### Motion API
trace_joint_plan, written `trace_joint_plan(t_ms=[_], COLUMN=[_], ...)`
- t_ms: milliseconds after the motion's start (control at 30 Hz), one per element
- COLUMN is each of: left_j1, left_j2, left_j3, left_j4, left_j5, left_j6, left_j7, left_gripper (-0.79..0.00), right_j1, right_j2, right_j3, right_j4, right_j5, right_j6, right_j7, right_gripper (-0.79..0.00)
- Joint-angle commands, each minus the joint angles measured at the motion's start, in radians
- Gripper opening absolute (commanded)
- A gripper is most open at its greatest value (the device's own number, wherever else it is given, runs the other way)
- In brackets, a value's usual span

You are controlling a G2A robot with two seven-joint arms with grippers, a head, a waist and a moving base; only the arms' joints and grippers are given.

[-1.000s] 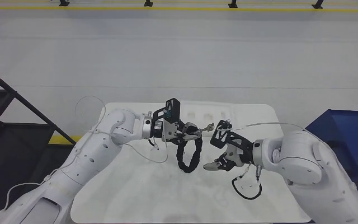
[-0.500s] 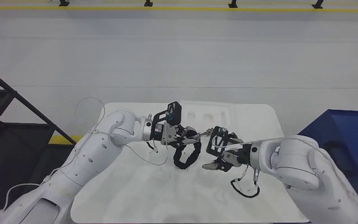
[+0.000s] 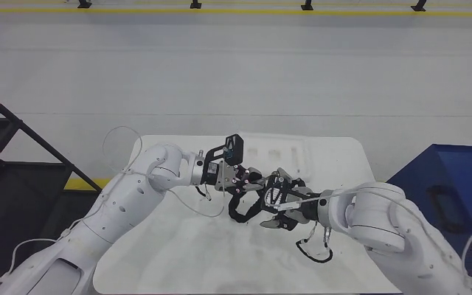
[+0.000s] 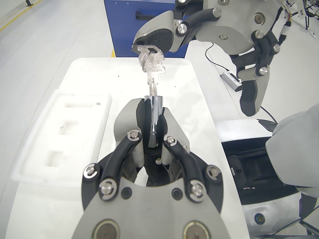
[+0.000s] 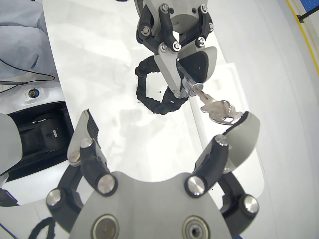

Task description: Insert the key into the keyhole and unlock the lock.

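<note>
Key (image 4: 152,62) already sits in the keyhole of the lock (image 4: 155,115), blade partly in. Left pincer (image 4: 152,108) clamps the lock cylinder above the surface (image 5: 99,50). Right pincer (image 5: 164,118), at 4 o'clock from it in the top view, gapes wide, one pad (image 4: 159,38) touching the key head. Left to do: regrip, turn, unlock.
</note>
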Motion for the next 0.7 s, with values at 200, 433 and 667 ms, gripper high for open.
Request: trace_joint_plan(t_ms=[200,433,667], left_j1=[0.009,0.019,0.016], left_j2=[0.003,0.017,0.033], left_j3=[-0.016,-0.019,-0.018], left_j4=[-0.010,-0.046,-0.065], left_j5=[0.052,0.091,0.091], left_j6=[-0.011,-0.011,-0.011], left_j7=[0.000,0.010,0.019], left_gripper=[-0.785,-0.785,-0.785], right_j1=[-0.021,-0.038,-0.041], right_j2=[0.015,0.029,0.030], right_j3=[0.049,0.077,0.080], right_j4=[-0.020,-0.022,-0.021], right_j5=[-0.068,-0.120,-0.125], right_j6=[-0.102,-0.238,-0.243], right_j7=[-0.040,-0.077,-0.081], right_gripper=[0.000,0.000,0.000])
